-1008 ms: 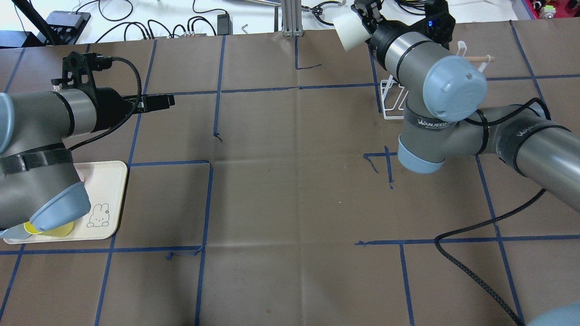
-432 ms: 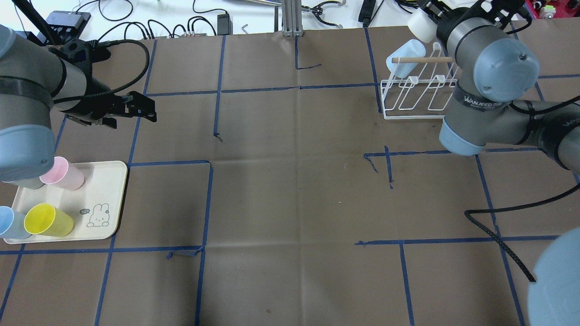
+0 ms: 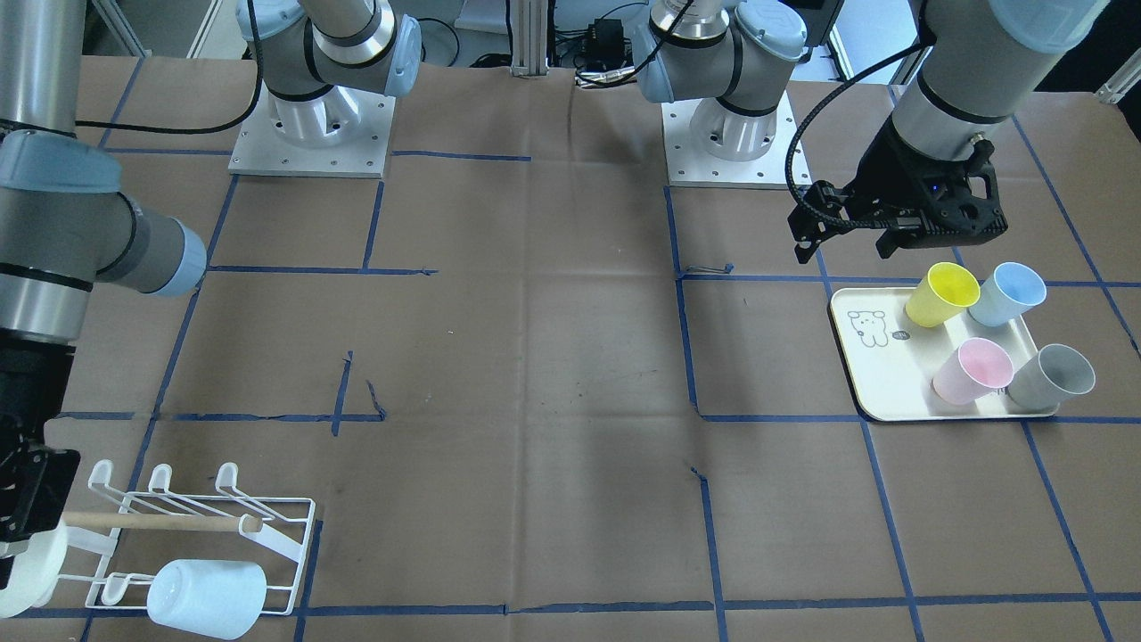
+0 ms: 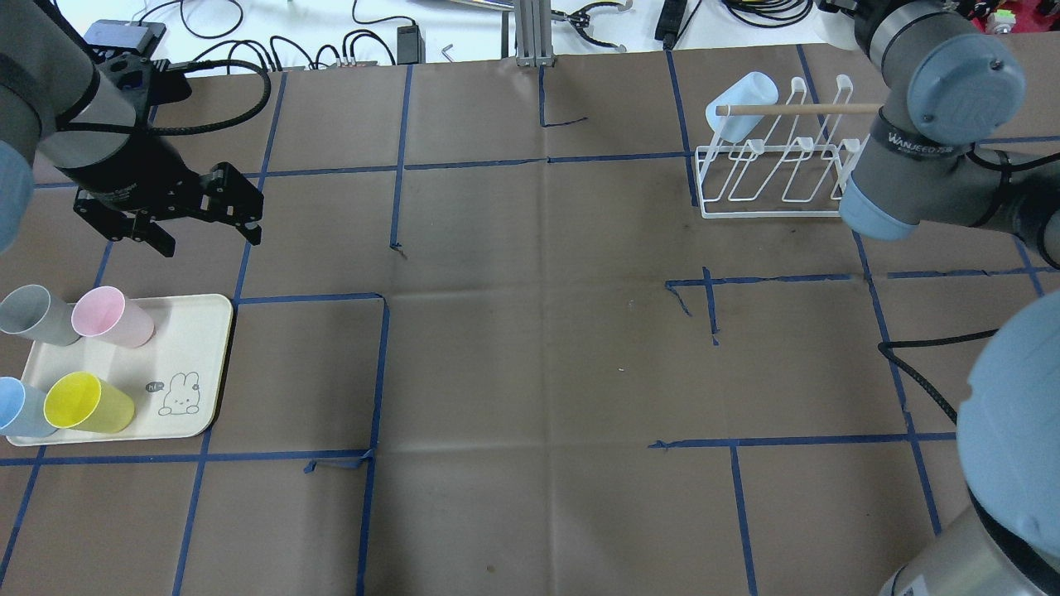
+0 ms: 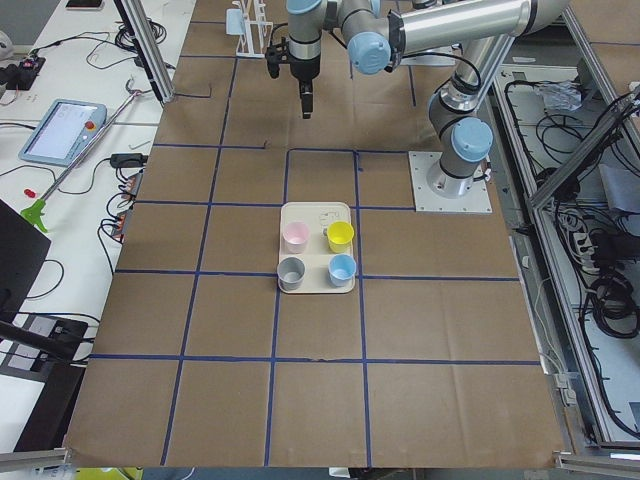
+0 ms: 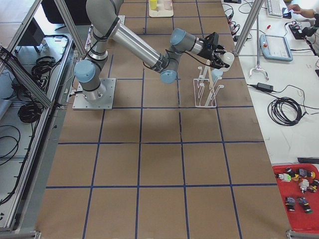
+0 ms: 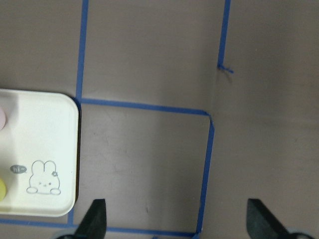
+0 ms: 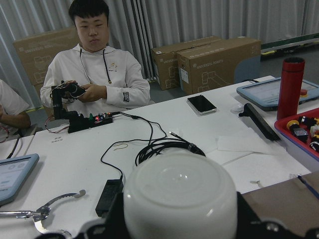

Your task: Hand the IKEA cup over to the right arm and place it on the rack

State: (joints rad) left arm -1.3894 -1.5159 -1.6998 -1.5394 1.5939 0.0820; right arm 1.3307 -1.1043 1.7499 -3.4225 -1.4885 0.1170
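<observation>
Brown table [image 4: 530,372]: right gripper [image 3: 25,535] clamps white cup [image 8: 179,199] beside rack [image 4: 795,108]; left gripper [image 4: 209,236] gapes empty near tray [image 4: 199,331].

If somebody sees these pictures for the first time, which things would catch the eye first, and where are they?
Probably the bright colours: the yellow cup, pink cup, grey cup and blue cup upright on the cream tray at the robot's left. Then the white rack at the far right corner with a pale blue cup on it, and the right gripper beside it shut on a white cup.
</observation>
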